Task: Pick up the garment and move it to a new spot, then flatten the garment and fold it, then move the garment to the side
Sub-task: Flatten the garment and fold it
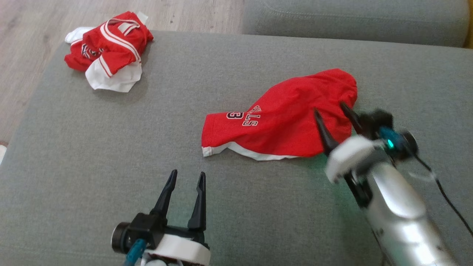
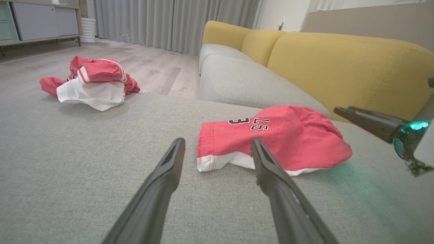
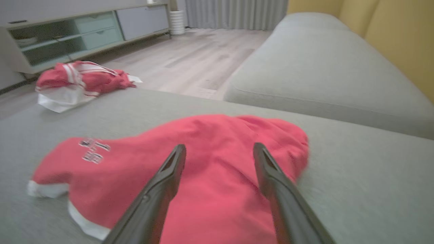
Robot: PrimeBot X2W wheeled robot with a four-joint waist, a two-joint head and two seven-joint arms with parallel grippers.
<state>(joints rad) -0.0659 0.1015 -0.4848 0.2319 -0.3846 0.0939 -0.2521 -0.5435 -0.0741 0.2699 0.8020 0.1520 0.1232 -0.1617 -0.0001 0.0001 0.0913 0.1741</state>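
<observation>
A red garment [image 1: 284,118] with white hem and black lettering lies rumpled on the grey couch seat [image 1: 111,166], right of centre. It also appears in the left wrist view as the garment [image 2: 288,139] and close up in the right wrist view as the garment [image 3: 203,169]. My right gripper [image 1: 334,109] hovers over its right end, open, with nothing between its fingers. My left gripper [image 1: 186,177] stands open at the front, short of the garment's left hem. The right gripper's fingers [image 2: 366,120] enter the left wrist view from the right.
A second red and white garment [image 1: 109,51] lies bunched at the seat's far left corner. Wooden floor [image 1: 29,33] lies beyond the left edge. A second grey cushion [image 1: 354,18] and the yellow backrest [image 2: 339,64] border the seat at the back and right.
</observation>
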